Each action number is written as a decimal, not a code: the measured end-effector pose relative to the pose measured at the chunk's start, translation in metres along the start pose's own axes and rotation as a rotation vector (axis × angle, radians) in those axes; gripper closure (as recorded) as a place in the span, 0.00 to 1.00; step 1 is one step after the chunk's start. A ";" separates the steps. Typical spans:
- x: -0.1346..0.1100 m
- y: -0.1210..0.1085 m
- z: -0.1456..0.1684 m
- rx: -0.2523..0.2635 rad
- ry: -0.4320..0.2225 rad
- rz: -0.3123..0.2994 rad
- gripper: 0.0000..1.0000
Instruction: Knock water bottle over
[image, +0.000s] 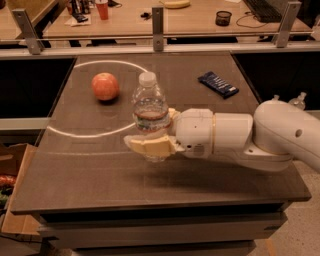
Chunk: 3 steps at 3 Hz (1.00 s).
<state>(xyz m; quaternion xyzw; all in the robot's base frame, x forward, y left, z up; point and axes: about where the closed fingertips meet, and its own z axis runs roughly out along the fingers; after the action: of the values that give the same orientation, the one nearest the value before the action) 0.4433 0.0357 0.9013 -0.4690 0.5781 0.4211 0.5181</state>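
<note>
Right now my gripper (150, 132) is low over the table (100, 190), near the middle and a little toward the front edge. My white arm (240, 137) reaches in from the right edge. The gripper's two fingers are drawn in toward each other, and the water bottle (150, 107) stands between them. One finger (150, 146) is on the front side of the bottle, down low near its bottom. The other finger (173, 116) peeks out on the back side, next to the bottle's middle. Both fingers are touching the bottle. The bottle stands straight up. It has a white cap on top and a thin reddish band around it.

A red apple (105, 86) sits toward the back left corner, well apart from the bottle. A thin white ring (85, 135) is drawn on the table. It goes around the apple, and the bottle stands on its right side. A dark blue packet (218, 83) lies flat toward the back right corner. Some small clear bottles (300, 100) show just past the right edge, behind my arm.
</note>
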 end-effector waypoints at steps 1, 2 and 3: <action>-0.040 -0.014 -0.013 -0.055 0.051 -0.135 1.00; -0.065 -0.026 -0.024 -0.104 0.137 -0.298 1.00; -0.073 -0.035 -0.031 -0.163 0.221 -0.453 1.00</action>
<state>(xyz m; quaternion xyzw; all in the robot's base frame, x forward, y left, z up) 0.4732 0.0064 0.9769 -0.6697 0.4756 0.2858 0.4935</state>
